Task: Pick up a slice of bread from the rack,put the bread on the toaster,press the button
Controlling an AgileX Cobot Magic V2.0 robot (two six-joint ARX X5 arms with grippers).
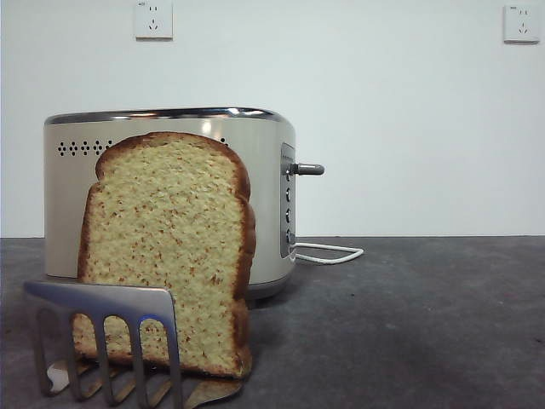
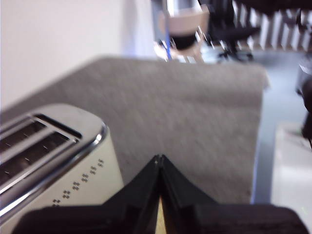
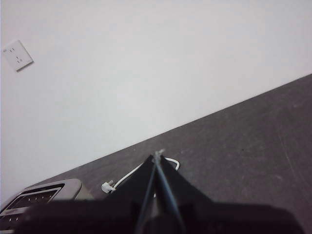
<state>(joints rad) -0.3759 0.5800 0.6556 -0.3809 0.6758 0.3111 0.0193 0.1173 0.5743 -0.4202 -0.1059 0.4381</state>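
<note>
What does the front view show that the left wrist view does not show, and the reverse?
Only the front view shows the slice of bread standing in the rack, plus the toaster's lever, its white cord and two wall sockets. Only the left wrist view shows the toaster's two top slots, the left gripper with jaws shut, and a room beyond the table. Both show the toaster, its small holes and the grey table.

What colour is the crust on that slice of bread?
Dark brown, around a yellowish speckled crumb. The slice of bread shows best in the front view.
</note>
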